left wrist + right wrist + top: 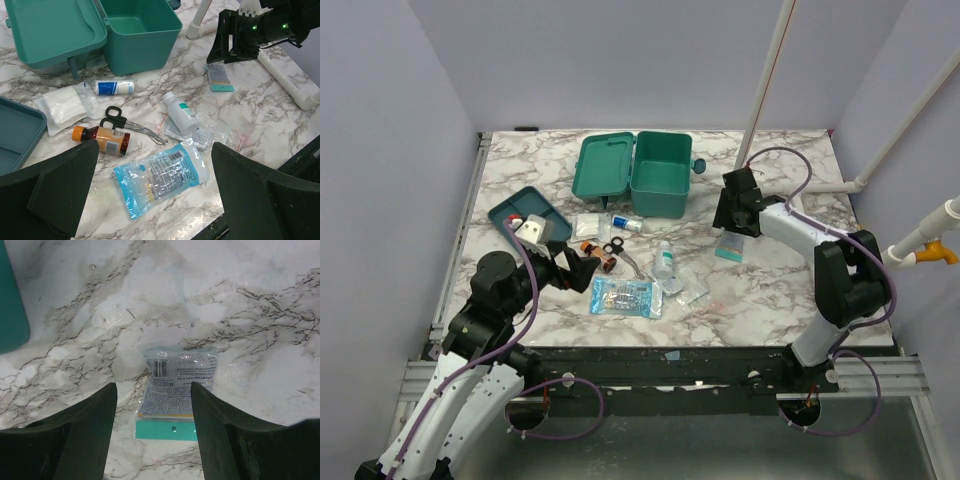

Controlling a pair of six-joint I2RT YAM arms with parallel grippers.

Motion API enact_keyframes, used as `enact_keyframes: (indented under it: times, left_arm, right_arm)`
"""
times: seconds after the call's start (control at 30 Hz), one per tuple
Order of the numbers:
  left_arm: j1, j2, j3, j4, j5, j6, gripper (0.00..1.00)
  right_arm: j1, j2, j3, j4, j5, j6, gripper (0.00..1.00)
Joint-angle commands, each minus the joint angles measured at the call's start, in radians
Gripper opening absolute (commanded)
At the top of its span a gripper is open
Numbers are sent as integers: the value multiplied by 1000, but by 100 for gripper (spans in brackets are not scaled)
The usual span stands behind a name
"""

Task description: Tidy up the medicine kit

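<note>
Your right gripper (152, 390) hangs partly open and empty over the small packet (177, 377), which lies right of the open medicine kit (660, 178) and nearer you. Centre on the packet, lower straight, and close gently so the film doesn't slip.

pretty even, bright overhead light, soft shadows, slight glare on the plastic packets, wrist views sharp enough

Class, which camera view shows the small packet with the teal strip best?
The right wrist view: the packet lies centred before the open right pincer, barcode and print visible. The top external view shows it only as a small patch by that pincer; the left wrist view shows it small and distant.
</note>
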Motion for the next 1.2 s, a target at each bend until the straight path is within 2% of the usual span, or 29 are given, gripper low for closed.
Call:
enact_keyframes:
  times: [0.0, 0.2, 0.43, 0.67, 0.83, 1.17]
  left_arm:
    - [-3, -8, 22, 7, 16, 2, 99]
    - [-3, -6, 22, 7, 15, 2, 99]
    - [-3, -2, 22, 7, 14, 4, 99]
    - [-3, -4, 22, 7, 16, 2, 99]
    - [-4, -8, 23, 7, 16, 2, 99]
    - [-5, -22, 23, 5, 14, 2, 99]
  right_arm:
    - [0, 55, -10, 32, -22, 11, 63]
    - [1, 116, -16, 48, -19, 6, 60]
    - [1, 166, -44, 57, -42, -5, 50]
    - [5, 176, -86, 53, -5, 0, 26]
    - [16, 165, -96, 44, 5, 1, 1]
    - [69, 11, -65, -36, 47, 3, 1]
